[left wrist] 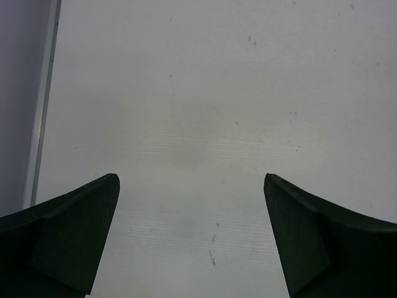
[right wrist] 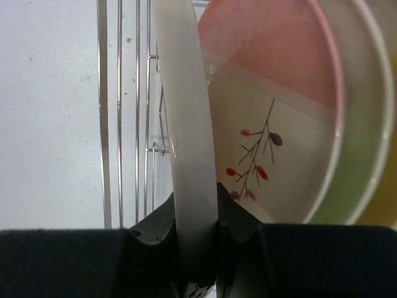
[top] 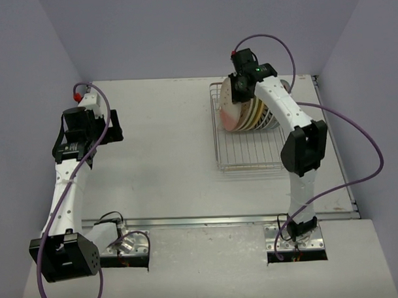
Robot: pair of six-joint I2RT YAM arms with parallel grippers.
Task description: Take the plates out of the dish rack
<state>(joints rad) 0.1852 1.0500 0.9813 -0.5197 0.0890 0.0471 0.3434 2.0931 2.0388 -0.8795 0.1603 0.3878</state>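
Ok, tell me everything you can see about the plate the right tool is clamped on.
The plate is the end one of the row in the dish rack, leftmost in the overhead view. It stands upright on edge. The wrist view shows it rim-on: smooth, glossy, off-white, ceramic by the look. From overhead its face looks cream with some pink. The right tool is shut on its upper rim, one finger on each face.

Pale lavender walls [top: 182, 32] enclose a white table [top: 160, 157] (faintly speckled).
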